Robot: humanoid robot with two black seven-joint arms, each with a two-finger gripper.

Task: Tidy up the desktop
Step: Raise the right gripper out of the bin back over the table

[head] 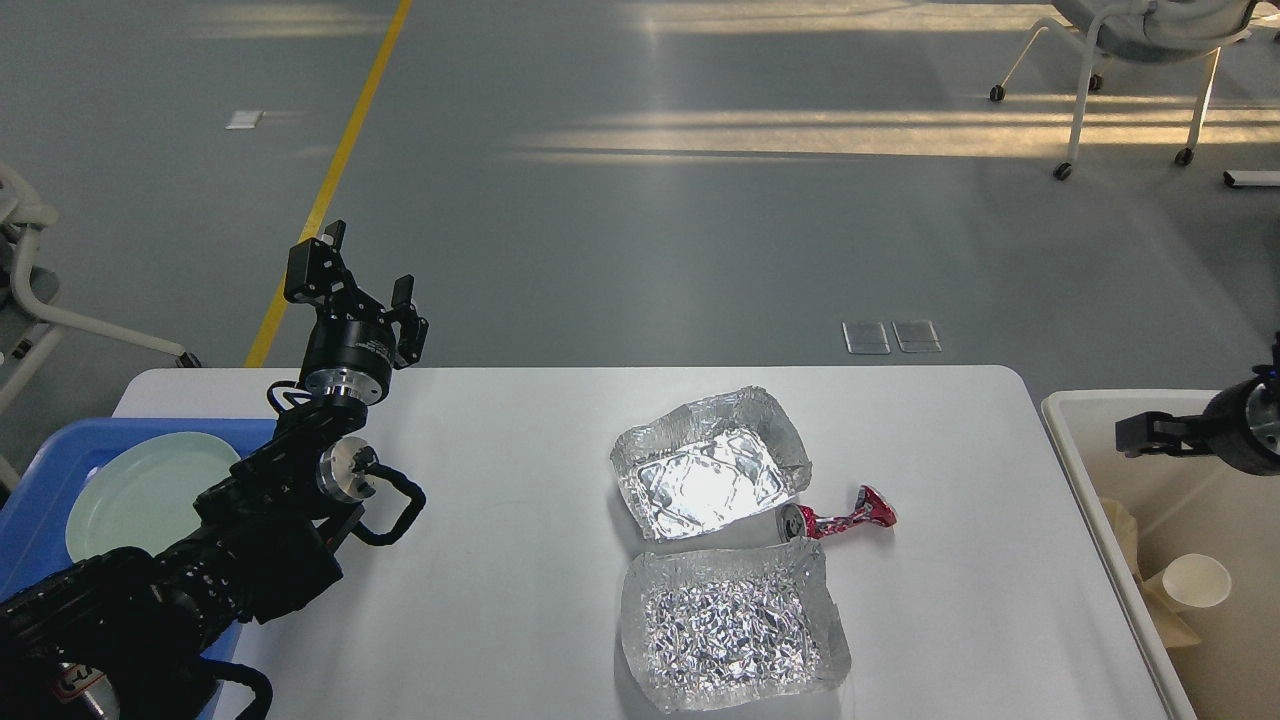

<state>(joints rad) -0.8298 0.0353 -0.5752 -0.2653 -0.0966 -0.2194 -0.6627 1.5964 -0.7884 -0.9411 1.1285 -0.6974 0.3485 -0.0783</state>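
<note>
Nearest the camera, my left arm rises from the bottom-left corner, its thick black links crossing the near-left part of the desktop (500,450) and the blue tray (45,470).

The desktop is by far the largest thing here: a smooth white top with rounded corners, filling the lower half of the view. The off-white bin (1090,500) stands just beside its right edge, with a paper cup (1196,581) and some crumpled brownish paper inside. The blue tray sits at the left edge and holds 1 pale green plate (140,495).

Still on the desktop are 3 pieces of rubbish, all right of centre. The flattened foil tray (730,625) lies at the near edge; the deeper foil tray (710,475) lies just behind it, close to touching; a crushed red can (840,520) lies on its side against the deeper tray's right corner.

The left gripper (365,265) is raised above the far-left edge of the desktop, fingers spread wide and holding nothing. The right gripper (1135,437) hangs over the bin; it is seen dark and side-on, so I cannot tell how its fingers stand, and nothing visibly hangs from it.

Judging by this, the tidying is partly done: plate and cup are sorted, and the 2 foil trays and the can remain.
</note>
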